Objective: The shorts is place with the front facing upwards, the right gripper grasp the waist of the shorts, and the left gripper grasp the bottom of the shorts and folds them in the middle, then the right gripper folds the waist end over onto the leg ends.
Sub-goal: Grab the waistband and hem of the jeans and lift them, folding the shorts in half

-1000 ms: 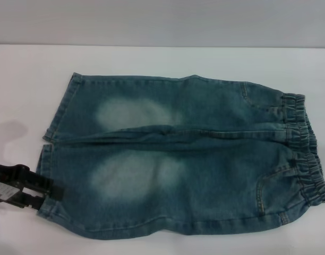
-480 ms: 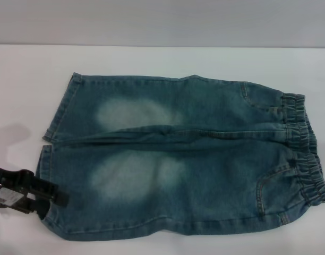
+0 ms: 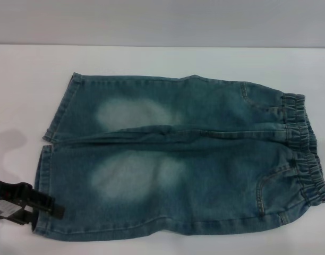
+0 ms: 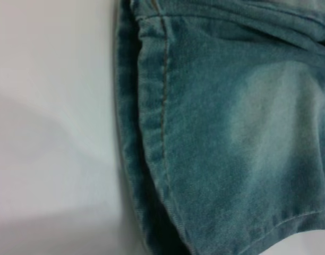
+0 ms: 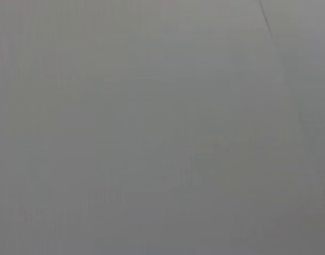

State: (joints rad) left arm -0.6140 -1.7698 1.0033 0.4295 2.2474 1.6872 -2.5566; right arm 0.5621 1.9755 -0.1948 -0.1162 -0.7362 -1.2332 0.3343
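Note:
The denim shorts [image 3: 178,159] lie flat on the white table [image 3: 152,58], front up. The ruffled elastic waist end [image 3: 306,154] is at the right. The two straight leg ends [image 3: 45,170] are at the left. My left gripper [image 3: 48,208] sits at the near left corner of the shorts, touching the hem of the near leg. The left wrist view looks closely at that stitched hem [image 4: 152,106] beside bare table [image 4: 45,106], with no part of the gripper showing. The right gripper is out of view, and its wrist view shows only a plain grey surface.
A pale wall [image 3: 162,21] runs behind the table's far edge. White tabletop lies bare to the left of the leg hems and beyond the shorts.
My left gripper has shifted toward the near left. The near leg's hem corner has moved with it, and the shorts' near edge now lies straighter.

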